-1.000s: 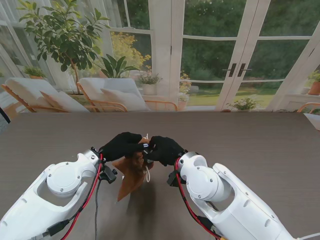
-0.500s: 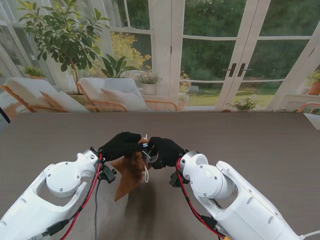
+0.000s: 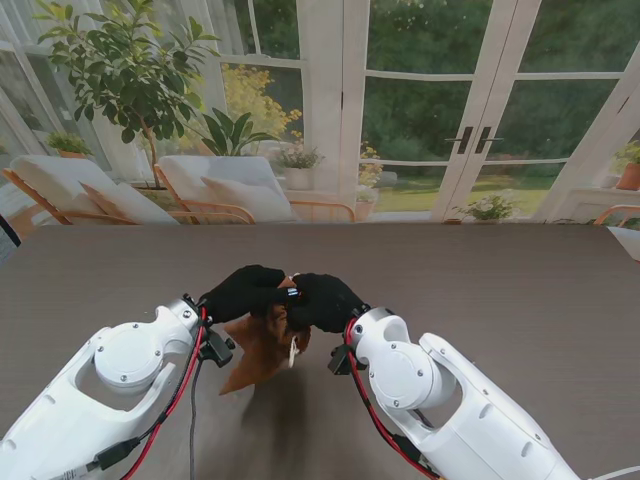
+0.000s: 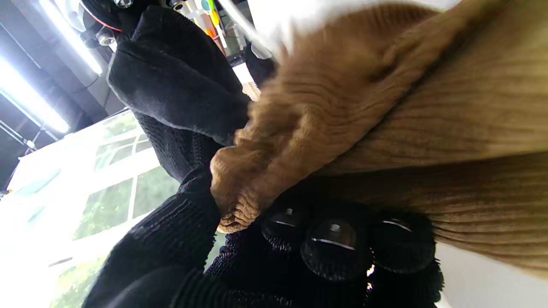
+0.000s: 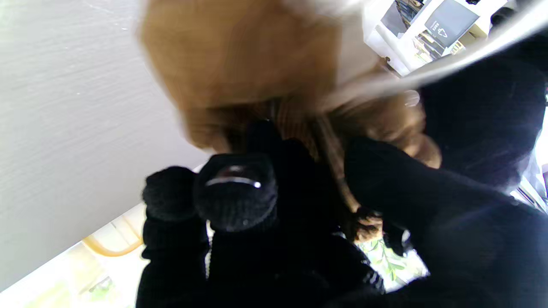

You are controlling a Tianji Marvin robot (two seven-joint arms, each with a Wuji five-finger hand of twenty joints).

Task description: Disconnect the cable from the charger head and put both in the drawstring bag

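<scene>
The brown corduroy drawstring bag (image 3: 258, 355) hangs off the table between my two black-gloved hands. My left hand (image 3: 243, 291) is shut on its gathered rim (image 4: 239, 201), with the fingertips (image 4: 334, 244) pressed against the cloth. My right hand (image 3: 322, 300) touches the left one and is shut on the other side of the bag's mouth (image 5: 342, 171). A white drawstring (image 3: 293, 350) dangles beside the bag. The bag (image 5: 239, 60) is blurred in the right wrist view. No charger head or cable shows in any view.
The dark wood-grain table (image 3: 500, 290) stretches all around the hands. Glass doors (image 3: 470, 120), a garden, lounge chairs (image 3: 230, 185) and a potted plant (image 3: 120, 70) lie beyond its far edge.
My right hand has shifted left and closed in over the bag's mouth against the left hand. The bag's hanging body has swung slightly. The left arm has stayed still.
</scene>
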